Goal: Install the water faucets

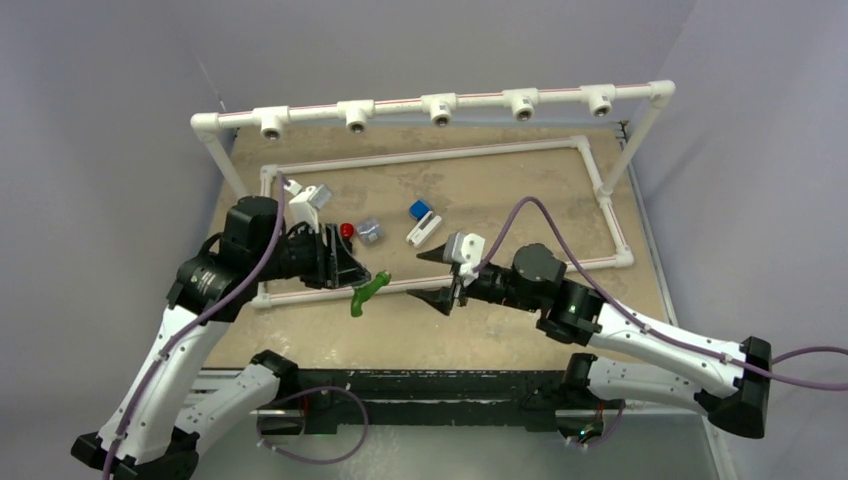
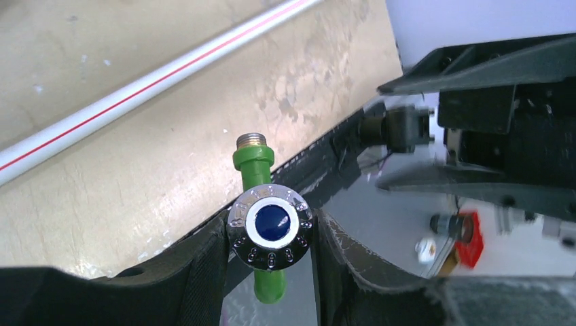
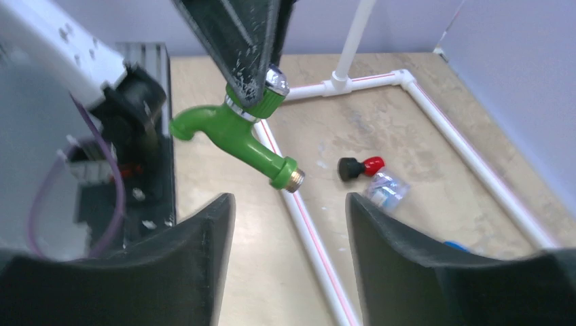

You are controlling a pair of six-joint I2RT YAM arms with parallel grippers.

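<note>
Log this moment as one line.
left claw: shut on green faucet | right claw: open, facing it | black faucet, white faucet: lying on table | installed: none

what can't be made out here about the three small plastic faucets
Top view: the black faucet with red knob is half hidden behind the left gripper.
Right wrist view: the white faucet with blue handle shows only a blue sliver behind a finger of the right gripper.
Left wrist view: the curved spout of the green plastic faucet is mostly hidden behind its chrome knob.
</note>
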